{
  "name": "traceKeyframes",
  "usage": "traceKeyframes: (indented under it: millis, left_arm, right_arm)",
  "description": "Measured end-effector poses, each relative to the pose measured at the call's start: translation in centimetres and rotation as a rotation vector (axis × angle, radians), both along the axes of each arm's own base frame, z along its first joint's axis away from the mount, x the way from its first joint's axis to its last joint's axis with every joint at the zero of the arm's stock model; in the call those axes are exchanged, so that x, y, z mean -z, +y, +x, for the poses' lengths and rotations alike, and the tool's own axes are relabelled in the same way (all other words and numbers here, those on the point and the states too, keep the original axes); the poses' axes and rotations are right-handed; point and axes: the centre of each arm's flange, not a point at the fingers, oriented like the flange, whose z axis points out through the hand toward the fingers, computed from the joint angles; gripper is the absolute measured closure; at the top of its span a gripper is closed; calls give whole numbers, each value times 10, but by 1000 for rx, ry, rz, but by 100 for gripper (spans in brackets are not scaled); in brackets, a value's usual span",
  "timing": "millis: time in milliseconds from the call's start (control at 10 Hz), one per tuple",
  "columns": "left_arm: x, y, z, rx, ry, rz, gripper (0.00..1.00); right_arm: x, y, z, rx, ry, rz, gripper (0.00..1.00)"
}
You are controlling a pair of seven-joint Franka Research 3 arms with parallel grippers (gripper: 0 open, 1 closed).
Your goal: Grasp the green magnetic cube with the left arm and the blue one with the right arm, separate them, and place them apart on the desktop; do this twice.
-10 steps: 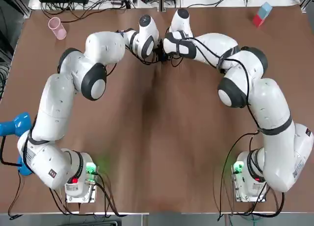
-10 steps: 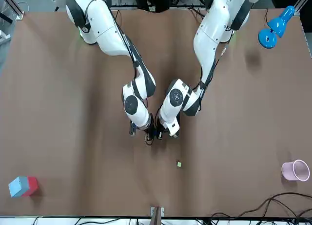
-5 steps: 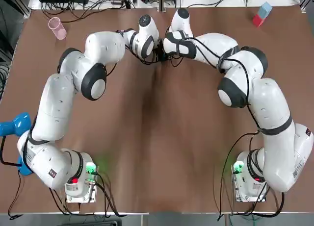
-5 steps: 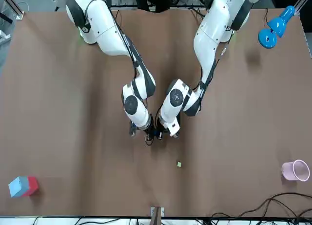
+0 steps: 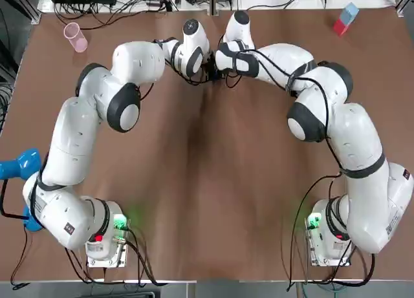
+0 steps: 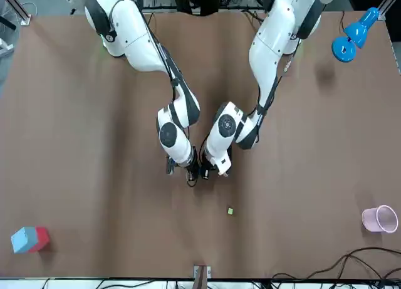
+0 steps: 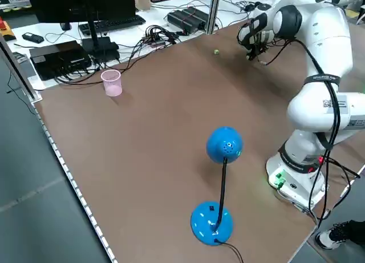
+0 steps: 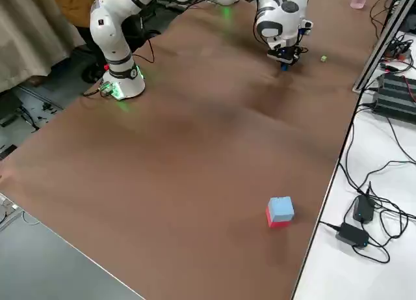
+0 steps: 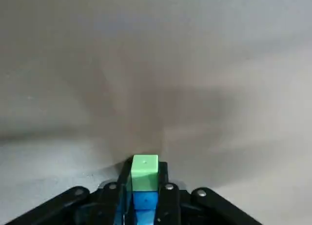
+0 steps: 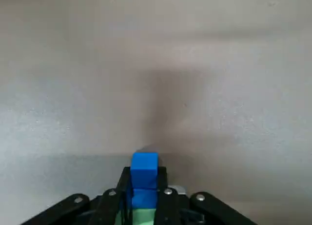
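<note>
Green magnetic cube (image 9: pixel 145 167) pinched between black fingers of left end effector (image 9: pixel 145 175), at far middle of desk (image 5: pixel 207 181), well away from arm bases. Blue magnetic cube (image 10: pixel 144 167) pinched same way in right end effector (image 10: pixel 144 175). Both end effectors narrow, closed down to cube width. Cubes joined face to face, no gap in either wrist view: separation not yet done, by the look of it. Tips pointed down and crowded almost against each other in top view, likely because pair is tiny and each end effector needs its own cube for an opposing pull. Cannot tell whether pair rests on desk or hangs just above. Cubes small, square-edged, smooth, plastic-looking; probably slippery under side load, so firm squeeze needed before pulling apart against magnet hold. Fingers slim, flat-sided, with small metal screws. Desk flat, brown, matte, faintly speckled. One more tiny greenish block (image 6: pixel 230 210) loose on desk near the end effectors, toward far edge. Pink cup (image 5: pixel 75 37) and red-blue block (image 5: pixel 345 18) at far corners, well apart from work.
</note>
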Motion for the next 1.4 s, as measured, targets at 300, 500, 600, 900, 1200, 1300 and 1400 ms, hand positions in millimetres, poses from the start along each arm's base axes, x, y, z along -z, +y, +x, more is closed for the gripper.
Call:
traceKeyframes:
  millis: [300, 500, 600, 900, 1200, 1300, 1400]
  left_arm:
    - [0, 0, 1, -1, 0, -1, 76]
    - [0, 0, 1, -1, 0, -1, 76]
    - [0, 1, 0, -1, 1, 0, 76]
    - [1, 1, 0, -1, 2, 1, 76]
    - [1, 3, 1, -3, 4, 4, 76]
    - [1, 5, 3, -6, 4, 8, 76]
    - [0, 9, 6, -11, -1, 14, 76]
  right_arm:
    - [0, 0, 0, 1, -3, 1, 76]
    - [0, 0, 0, 0, -3, 1, 76]
    - [0, 0, 0, 0, -3, 1, 76]
    - [0, 1, 0, 0, -2, 1, 76]
    - [0, 0, 0, 0, -2, 0, 76]
    - [1, 0, 0, -2, 3, -3, 76]
    - [1, 0, -1, -4, 6, -5, 76]
